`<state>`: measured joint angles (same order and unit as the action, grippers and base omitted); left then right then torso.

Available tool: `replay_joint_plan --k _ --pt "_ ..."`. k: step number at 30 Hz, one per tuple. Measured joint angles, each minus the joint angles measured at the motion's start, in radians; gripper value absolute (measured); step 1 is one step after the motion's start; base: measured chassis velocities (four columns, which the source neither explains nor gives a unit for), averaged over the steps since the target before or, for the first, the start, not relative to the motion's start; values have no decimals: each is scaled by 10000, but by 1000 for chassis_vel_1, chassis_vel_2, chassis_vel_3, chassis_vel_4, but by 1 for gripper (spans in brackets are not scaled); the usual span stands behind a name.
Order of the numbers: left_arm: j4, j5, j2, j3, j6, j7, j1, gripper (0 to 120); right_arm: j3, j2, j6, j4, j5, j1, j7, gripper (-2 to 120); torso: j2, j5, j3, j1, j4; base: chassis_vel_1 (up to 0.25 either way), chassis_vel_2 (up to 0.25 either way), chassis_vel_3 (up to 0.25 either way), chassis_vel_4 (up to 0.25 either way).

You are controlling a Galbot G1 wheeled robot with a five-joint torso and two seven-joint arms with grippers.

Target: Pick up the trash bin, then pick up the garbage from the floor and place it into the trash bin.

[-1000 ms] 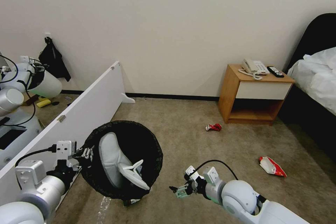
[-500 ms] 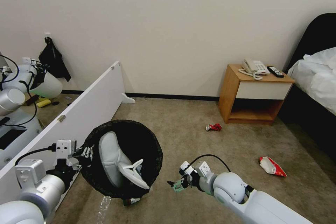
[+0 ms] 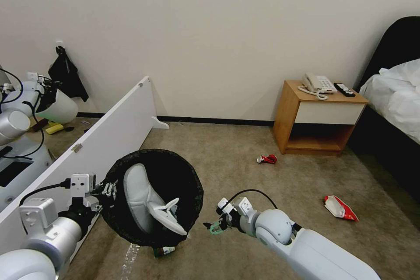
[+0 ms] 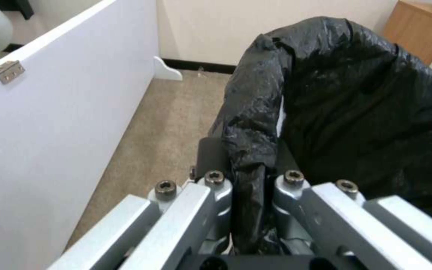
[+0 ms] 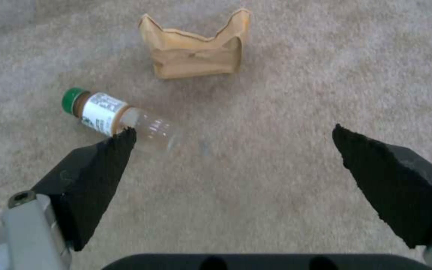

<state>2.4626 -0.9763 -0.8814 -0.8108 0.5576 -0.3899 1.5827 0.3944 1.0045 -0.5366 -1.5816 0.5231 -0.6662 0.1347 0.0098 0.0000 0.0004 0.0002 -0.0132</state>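
The right gripper [image 3: 209,228] has been moved toward the bin [image 3: 154,199], fingers spread above the bottle [image 5: 118,119]; the bin's rim is pinched by the left gripper [image 4: 248,180].

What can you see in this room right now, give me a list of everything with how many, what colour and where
trash bin: one, black-lined, held at its rim off the floor.
slippers: white, inside the bin; count unclear.
bottle: one, clear, green cap, lying on the carpet.
paper bag: one, brown, beyond the bottle.
can: one, red, crushed, near the nightstand.
snack packet: one, red-white, on the carpet near the bed.
phone: one, white, on the nightstand.
white board: one, beside the bin.
left claw: shut on the bin's rim.
right claw: open, above the carpet by the bottle.
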Motion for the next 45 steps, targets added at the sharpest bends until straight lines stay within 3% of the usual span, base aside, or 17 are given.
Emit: replay_joint_plan --k 26,35,45 --pt "19 -47 8 30 21 -69 -158 4 857 2036 711 1358 90 557 498 100 0 -1 0 0 1 0 0 0 0" --pt "13 -46 3 37 23 -87 -222 4 1201 2242 1035 1532 317 735 1034 100 0 -1 0 0 0 0 0 0 0" --pt "0 -108 26 65 35 -82 -253 4 1374 2423 350 2066 359 799 1360 100 0 0 0 0 -1 0 0 0 0"
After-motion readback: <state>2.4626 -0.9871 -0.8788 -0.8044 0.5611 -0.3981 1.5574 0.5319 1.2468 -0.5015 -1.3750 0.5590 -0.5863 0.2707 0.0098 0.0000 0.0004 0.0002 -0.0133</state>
